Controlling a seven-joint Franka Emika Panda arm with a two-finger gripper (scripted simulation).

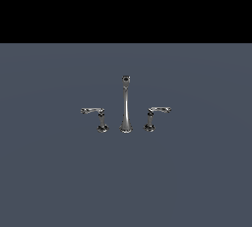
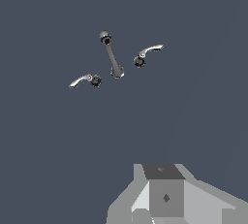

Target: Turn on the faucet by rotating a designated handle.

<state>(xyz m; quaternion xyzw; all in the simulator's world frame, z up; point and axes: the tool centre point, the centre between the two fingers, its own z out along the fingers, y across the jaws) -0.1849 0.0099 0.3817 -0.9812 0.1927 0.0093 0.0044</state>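
The faucet (image 1: 126, 105) stands mid-floor, its handle (image 1: 156, 115) on the exterior view's right of the spout (image 1: 126, 98). The gripper (image 2: 162, 199) hangs well above — whether its fingers are wide or narrow I cannot tell. Best descend beside that lever's thin arm — not the other handle (image 1: 95, 117) — and push it sideways.

The pincer (image 2: 164, 203) hangs well apart from the faucet (image 2: 112, 56) and its handle (image 2: 147, 53).

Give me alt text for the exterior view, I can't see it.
A small shiny chrome three-piece faucet stands on a flat blue-grey surface: a tall tapering spout between two short lever handles, the left lever and the right lever pointing outward. Black background above; no robot tool near it.
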